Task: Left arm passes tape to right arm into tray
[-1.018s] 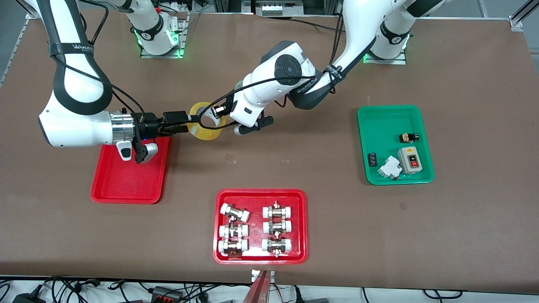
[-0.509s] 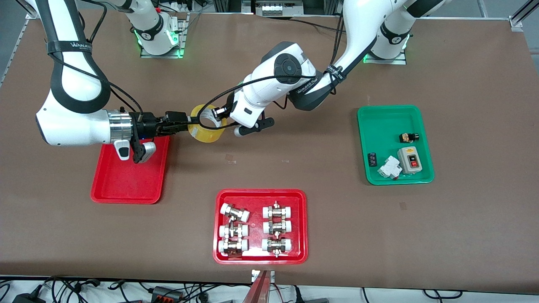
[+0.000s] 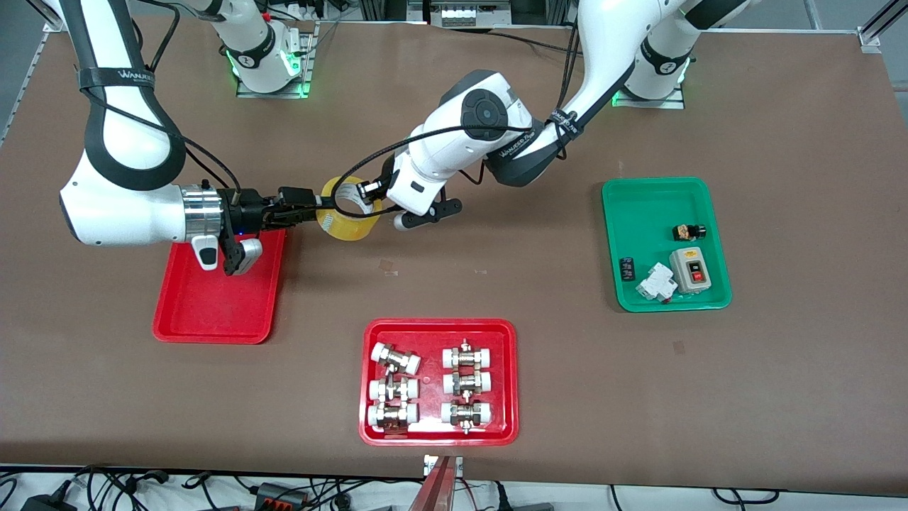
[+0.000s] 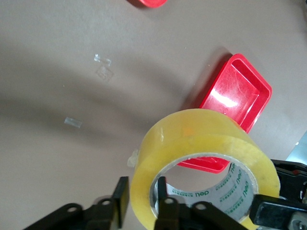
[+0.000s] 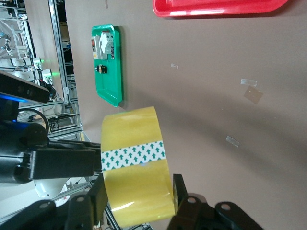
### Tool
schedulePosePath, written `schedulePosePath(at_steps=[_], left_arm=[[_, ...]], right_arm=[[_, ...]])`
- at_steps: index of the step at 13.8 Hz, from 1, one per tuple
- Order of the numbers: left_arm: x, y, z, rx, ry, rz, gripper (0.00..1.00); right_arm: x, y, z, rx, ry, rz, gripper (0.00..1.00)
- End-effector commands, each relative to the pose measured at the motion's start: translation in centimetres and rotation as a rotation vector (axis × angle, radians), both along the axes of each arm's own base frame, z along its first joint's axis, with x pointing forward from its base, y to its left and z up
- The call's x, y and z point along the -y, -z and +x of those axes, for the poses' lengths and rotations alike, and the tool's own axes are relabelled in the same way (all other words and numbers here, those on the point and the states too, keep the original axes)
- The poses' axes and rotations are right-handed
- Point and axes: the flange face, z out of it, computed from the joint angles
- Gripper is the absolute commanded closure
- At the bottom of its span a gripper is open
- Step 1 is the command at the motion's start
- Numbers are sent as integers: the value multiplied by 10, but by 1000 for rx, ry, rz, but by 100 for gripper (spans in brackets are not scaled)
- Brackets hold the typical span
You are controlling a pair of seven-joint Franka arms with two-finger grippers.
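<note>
The yellowish tape (image 3: 347,226) hangs in the air between both grippers, over the bare table beside the plain red tray (image 3: 213,312). My left gripper (image 3: 369,190) straddles the ring's wall, one finger inside the core. In the left wrist view (image 4: 142,199) a small gap shows between the outer finger (image 4: 122,201) and the tape (image 4: 206,129), so it is open. My right gripper (image 3: 320,211) is shut on the tape across its width, as the right wrist view (image 5: 138,194) shows on the roll (image 5: 134,172). The tray (image 4: 240,91) lies to one side of the roll.
A red tray of white-capped metal fittings (image 3: 438,433) lies nearer the front camera, mid-table. A green tray (image 3: 617,213) with small electrical parts sits toward the left arm's end and also shows in the right wrist view (image 5: 108,81). Small tape scraps (image 3: 386,266) lie on the table.
The right arm's wrist and the tape shifted slightly a second ago. Both arms have stayed nearly still since.
</note>
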Motion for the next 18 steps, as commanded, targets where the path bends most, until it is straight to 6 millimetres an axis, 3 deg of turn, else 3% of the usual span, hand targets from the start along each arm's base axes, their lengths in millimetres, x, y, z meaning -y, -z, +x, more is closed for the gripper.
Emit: schedulePosePath(at_steps=[1,3,4,6,7,9,12,14,16,18], left_arm=[[-2,-12,9,48,5,-2,0],[-35,-31,40,56,-53,-16,0],[-46,-47,42,19,-55,-29,0],[-92,-58,61,-110,-46,4,0],[-113,-66,66,-160,-25,26,0],[-176,-83,89,-227,-54,72,0],[-231,-113,76,-296,9,228,0],[-267,-128,69,-268,87,358,0],[-286,-146,52,-257,215,445,0],[-321,-154,52,-245,312,481,0]], right_arm=[[-2,-14,-5,16,11,20,100],[-1,-15,-4,20,13,18,100],[0,-16,-4,21,16,19,100],[9,-19,0,17,34,17,100],[22,-19,4,17,56,17,100],[59,-5,11,-2,92,16,100],[121,26,14,-13,110,29,100],[159,59,11,-9,71,14,100],[199,95,6,18,48,26,100],[232,125,-1,38,32,35,100]])
